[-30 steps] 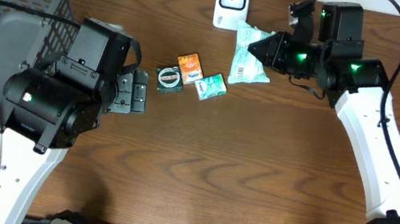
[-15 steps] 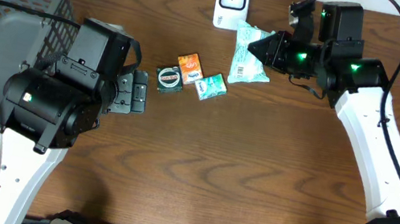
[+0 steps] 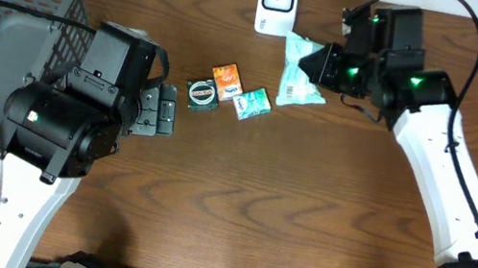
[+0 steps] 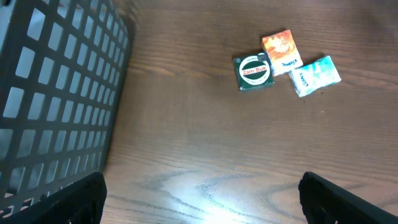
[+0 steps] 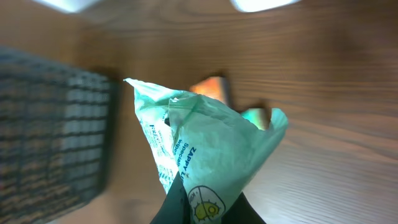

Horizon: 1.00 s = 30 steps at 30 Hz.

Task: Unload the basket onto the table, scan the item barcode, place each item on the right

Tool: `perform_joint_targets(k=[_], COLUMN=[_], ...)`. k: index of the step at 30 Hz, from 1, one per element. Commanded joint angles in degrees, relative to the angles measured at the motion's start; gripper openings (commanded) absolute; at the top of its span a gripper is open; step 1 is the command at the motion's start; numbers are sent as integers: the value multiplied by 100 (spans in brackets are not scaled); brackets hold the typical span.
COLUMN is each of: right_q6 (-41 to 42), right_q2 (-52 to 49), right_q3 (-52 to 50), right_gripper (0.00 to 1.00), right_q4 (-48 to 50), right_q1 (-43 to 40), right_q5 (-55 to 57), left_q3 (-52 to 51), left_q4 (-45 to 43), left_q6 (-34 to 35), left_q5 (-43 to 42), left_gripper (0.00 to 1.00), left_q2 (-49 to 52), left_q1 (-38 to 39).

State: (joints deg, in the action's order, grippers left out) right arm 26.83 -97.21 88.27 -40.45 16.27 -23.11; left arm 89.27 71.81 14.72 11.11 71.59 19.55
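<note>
Your right hand [image 3: 321, 65] is clenched on the pale green packet [image 3: 300, 69], pinching one end so the rest fans out ahead of its fingertips. The white scanner [image 3: 277, 2] stands near, ahead of that hand and apart from the packet. Your left hand [image 4: 199, 208] is released, jaws wide. A Zam-Buk tin [image 4: 254, 72], an orange pack [image 4: 281, 52] and a teal pack [image 4: 314, 75] lie on the worktop [image 4: 205, 149] ahead of it.

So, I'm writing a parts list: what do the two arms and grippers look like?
The left arm and right arm each have white tubular links joined by bulky black joint housings. Green lights glow on the right arm's housings, one on the left's. Thin black cables loop off both. The left gripper and right gripper are black.
</note>
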Motion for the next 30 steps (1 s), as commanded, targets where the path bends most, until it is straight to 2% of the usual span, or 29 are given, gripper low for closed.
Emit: perform_joint_targets(k=[1,11,17,22,30], right_q6=[-160,-164,-164,-168,-271], right_q2=[0,-772,-1606,-1908,-2052], right_q3=[-70,-72,-72,-72,-76], right_gripper=[1,1,1,1,1], right_q4=[-59,-291,-723,-929,-1019], right_q1=[177,452,544,699,907], right_q5=[1661,4234,5123,6033,6264], left_q3=[46,46,46,46,46], left_q4=[17,20,17,17,20], left_q6=[-52,-52,-52,-52,-52], left_q5=[96,96,96,96,96], left_gripper=[98,98,98,98,98], left_q2=[26,26,26,26,26], left_q1=[-28,-28,-28,-28,-28])
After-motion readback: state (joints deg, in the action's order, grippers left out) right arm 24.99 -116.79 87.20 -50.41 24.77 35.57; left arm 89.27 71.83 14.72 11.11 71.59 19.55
